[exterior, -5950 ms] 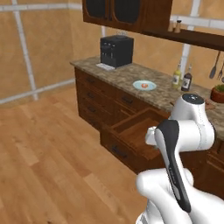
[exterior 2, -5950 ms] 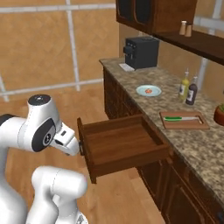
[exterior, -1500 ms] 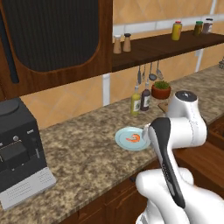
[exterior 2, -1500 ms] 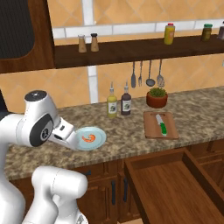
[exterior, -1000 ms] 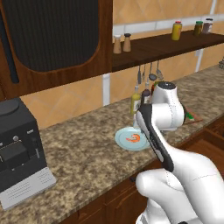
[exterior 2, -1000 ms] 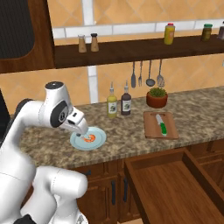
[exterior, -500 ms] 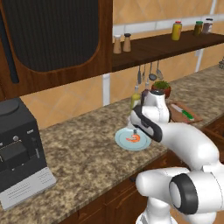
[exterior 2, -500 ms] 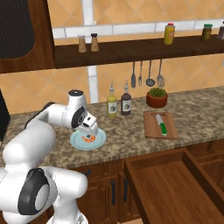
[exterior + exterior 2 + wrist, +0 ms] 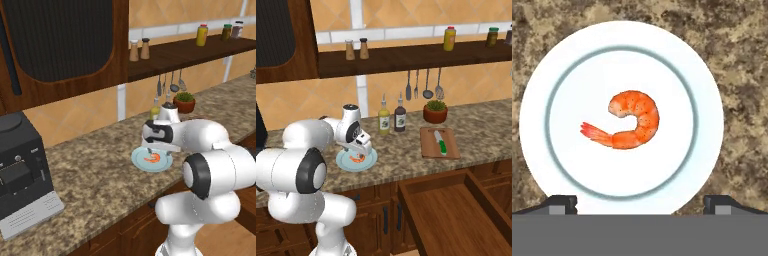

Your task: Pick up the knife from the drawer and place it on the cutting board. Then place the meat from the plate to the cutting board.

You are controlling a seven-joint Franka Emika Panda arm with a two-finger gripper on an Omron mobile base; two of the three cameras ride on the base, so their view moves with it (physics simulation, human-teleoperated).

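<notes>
Hand (image 9: pixel 640 200) above plate (image 9: pixel 707 95), fingers spread wide, holding nothing, clear of meat (image 9: pixel 629 126). Meat curled at plate centre, plate on speckled worktop (image 9: pixel 401 152). Right base view: knife (image 9: pixel 442 144), green handle, lies on cutting board (image 9: pixel 429 148) further along worktop, beside potted plant (image 9: pixel 435 110). Drawer (image 9: pixel 446 215) pulled open below.
</notes>
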